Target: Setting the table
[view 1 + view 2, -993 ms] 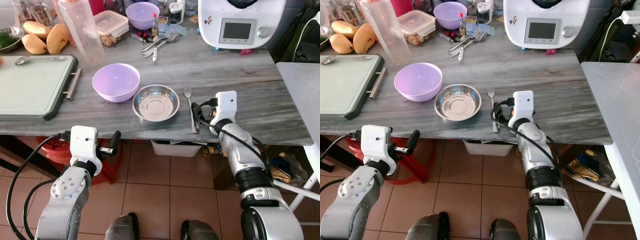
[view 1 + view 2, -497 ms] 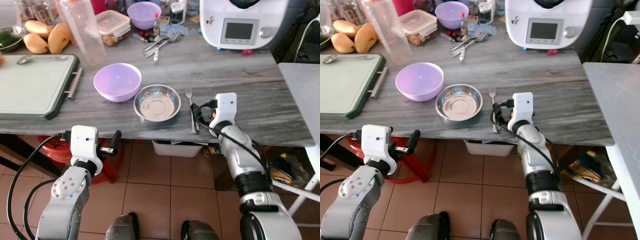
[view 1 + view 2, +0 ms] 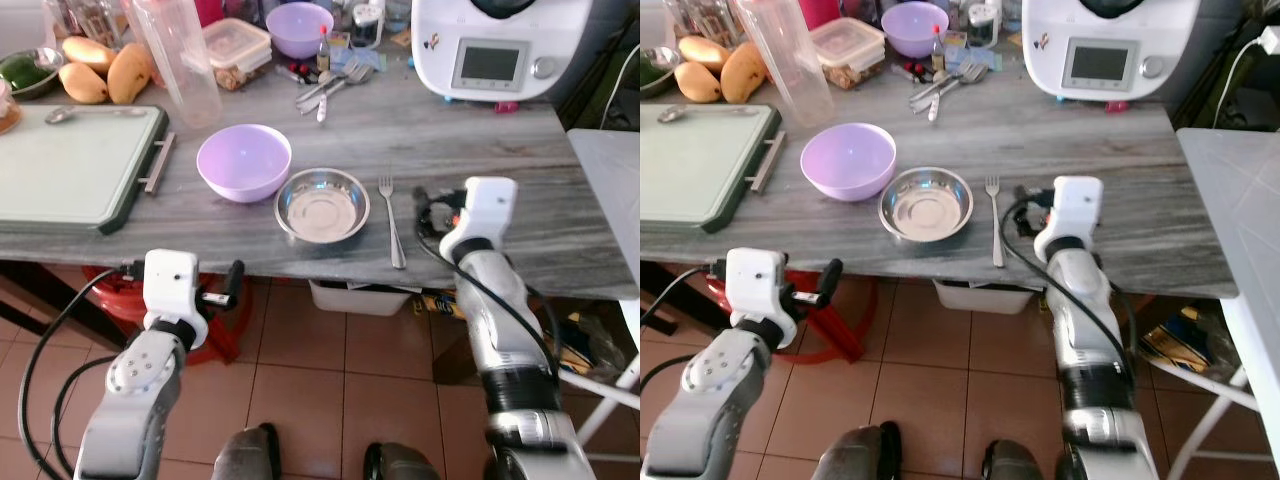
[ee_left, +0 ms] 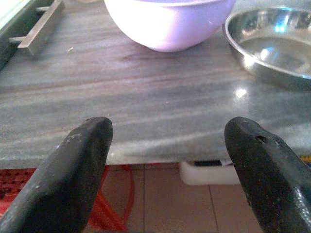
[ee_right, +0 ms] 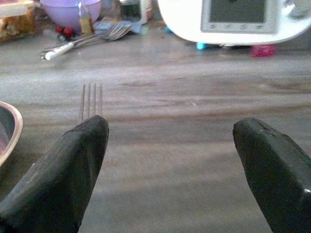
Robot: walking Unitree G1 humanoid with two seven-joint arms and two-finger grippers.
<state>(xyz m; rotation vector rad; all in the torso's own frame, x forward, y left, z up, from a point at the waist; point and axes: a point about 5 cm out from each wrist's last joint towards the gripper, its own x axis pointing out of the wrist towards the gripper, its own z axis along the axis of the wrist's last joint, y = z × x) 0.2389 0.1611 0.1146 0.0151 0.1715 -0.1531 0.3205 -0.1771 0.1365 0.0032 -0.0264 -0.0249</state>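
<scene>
Below the table edge, the left gripper (image 3: 232, 283) hangs wide open and empty, with the purple bowl (image 3: 244, 161) and steel bowl (image 3: 322, 204) ahead of it. Just left of the right gripper (image 5: 167, 160), also spread open holding nothing, lies the fork (image 3: 390, 220). Looks partly set; spare cutlery (image 3: 330, 86) far back, probably spoon still to come.

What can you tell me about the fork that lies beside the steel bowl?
The fork is plain silver metal with four tines and a long slim handle. It lies flat on the grey wood-grain table, tines pointing toward the far side, handle end close to the near edge. It sits just right of the steel bowl, apart from it. The right hand is open beside it and does not touch it.
</scene>
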